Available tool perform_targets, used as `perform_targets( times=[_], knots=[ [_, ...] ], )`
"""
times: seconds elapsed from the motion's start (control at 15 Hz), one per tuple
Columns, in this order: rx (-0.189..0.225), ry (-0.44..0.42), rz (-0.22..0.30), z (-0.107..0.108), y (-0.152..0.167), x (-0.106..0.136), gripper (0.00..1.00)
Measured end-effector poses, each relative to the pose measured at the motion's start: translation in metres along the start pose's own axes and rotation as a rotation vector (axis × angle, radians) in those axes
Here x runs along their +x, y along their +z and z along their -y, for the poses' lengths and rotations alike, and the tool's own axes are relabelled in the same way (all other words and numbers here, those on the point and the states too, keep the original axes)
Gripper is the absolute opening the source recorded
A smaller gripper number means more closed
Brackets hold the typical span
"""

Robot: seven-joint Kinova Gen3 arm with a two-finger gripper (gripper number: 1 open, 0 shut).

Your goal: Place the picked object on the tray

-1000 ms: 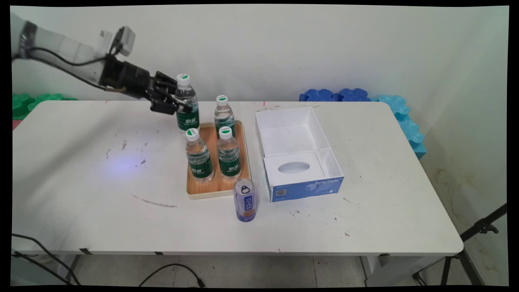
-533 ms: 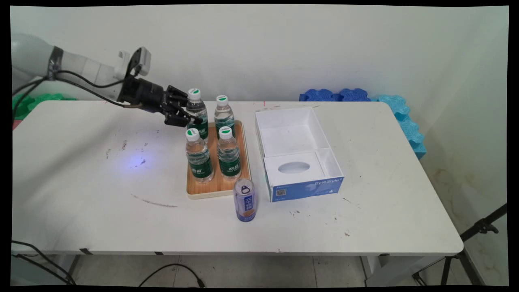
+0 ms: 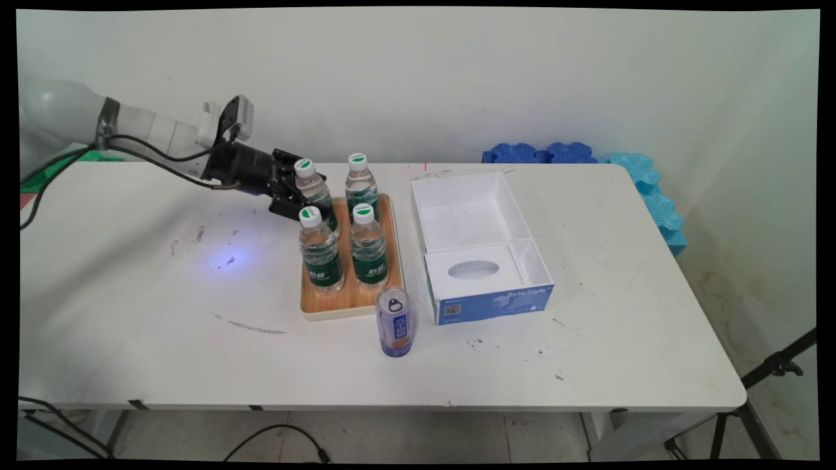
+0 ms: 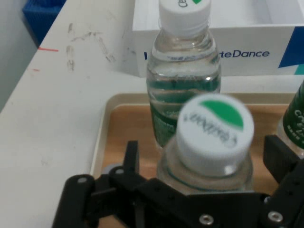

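Main view shows the just-released water bottle (image 3: 313,185) just left of the frame's centre, in its upper half, over the far-left corner of the wooden tray (image 3: 346,297). It is tilted, with its white-and-green cap leaning toward the upper left. The gripper (image 3: 297,194) reaches in from the left and is open around the bottle's body below the shoulder. In the hand view a black finger sits on each side of the bottle, with the cap close in front of the camera.

The front-left bottle hides the released bottle's base, but it rests on the wood.

3 more bottles stand upright on the tray — back right (image 3: 360,186), front left (image 3: 320,251) and front right (image 3: 368,248). That leaves the released one in the 4th corner of a 2-by-2 block.

Just below the tray's lower right corner stands a blue can (image 3: 394,323). To the tray's right lies an open white-and-blue box (image 3: 493,303) — nothing in its compartments. All of this sits on the white table (image 3: 163,313), with blue foam blocks (image 3: 542,153) at the upper right by the wall.
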Motion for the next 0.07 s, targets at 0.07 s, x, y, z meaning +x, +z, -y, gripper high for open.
perform_targets(
  times=[0.07],
  knots=[
    [-0.001,0.001,-0.003,-0.0005,0.0009,-0.0005,1.00]
  ],
)
